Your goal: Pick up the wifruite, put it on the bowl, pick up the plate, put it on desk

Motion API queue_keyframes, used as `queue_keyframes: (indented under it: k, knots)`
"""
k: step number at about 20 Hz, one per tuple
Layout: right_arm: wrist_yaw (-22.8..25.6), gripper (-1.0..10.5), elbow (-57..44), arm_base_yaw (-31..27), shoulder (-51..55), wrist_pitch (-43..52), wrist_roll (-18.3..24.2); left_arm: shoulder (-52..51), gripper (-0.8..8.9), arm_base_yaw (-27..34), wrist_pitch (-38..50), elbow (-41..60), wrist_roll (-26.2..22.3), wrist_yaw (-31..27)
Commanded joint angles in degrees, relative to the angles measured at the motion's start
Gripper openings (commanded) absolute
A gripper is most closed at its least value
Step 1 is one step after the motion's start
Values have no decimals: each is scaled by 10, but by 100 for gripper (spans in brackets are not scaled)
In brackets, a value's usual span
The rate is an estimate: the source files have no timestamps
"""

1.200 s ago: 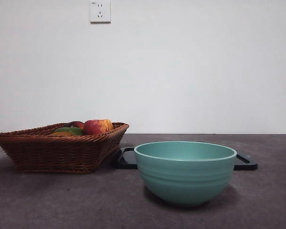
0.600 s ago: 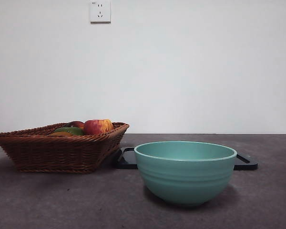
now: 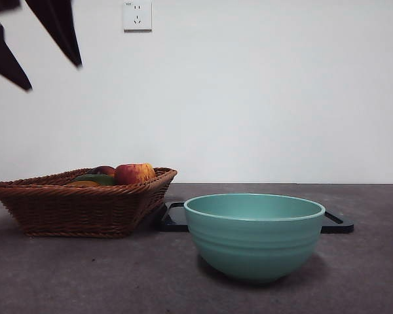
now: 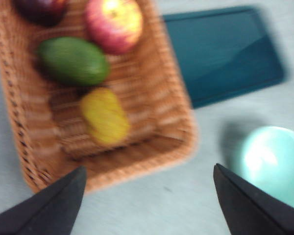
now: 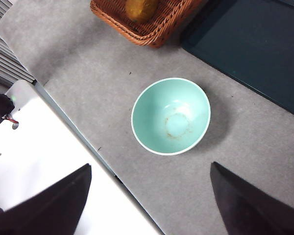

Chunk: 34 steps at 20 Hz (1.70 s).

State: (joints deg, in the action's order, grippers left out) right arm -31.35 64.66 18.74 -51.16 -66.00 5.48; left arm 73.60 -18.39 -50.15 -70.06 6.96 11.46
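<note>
- Since half a second ago, left gripper [image 3: 33, 46] entered at top left, above basket [image 3: 85, 209], jaws apart, empty.
- Wifruite [image 4: 104, 116] inside basket, left of bowl [image 3: 254, 235].
- Right gripper [image 5: 149, 203] spread wide, high above bowl.

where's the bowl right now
The mint-green bowl stands empty on the desk in the front view, in front of the dark tray and beside the wicker basket.

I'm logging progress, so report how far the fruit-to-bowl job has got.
Done: nothing; the bowl is empty. In hand: the left gripper, jaws open, hangs above the basket holding the brownish-yellow wifruite. Left: grasping it, bowling it, then moving the dark tray. The right gripper waits.
</note>
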Motion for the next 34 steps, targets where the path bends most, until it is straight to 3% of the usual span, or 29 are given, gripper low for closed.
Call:
queue_keyframes:
  k: [1,9,19,20,22,28,31,34]
  knots:
    - [-2,388,10,3,-4,4,-6,54,402,-11,24,-14,2,-37]
    - [-2,388,10,3,-4,16,-6,212,405,-27,112,-14,15,-102]
    - [-2,388,10,3,-4,19,-5,298,400,-27,168,-14,17,-104]
    - [-2,388,10,3,-4,19,-6,302,366,-27,168,-14,17,-104]
    - [-2,388,10,3,-4,19,-5,302,240,-27,170,-14,17,-104]
    - [-2,387,10,3,-4,20,-5,236,240,-39,150,-16,28,-103]
    - [-1,387,10,3,-4,21,-5,141,240,-86,146,-16,31,-99]
    - [-1,387,10,3,-4,25,-6,85,241,-175,140,-16,43,-50]
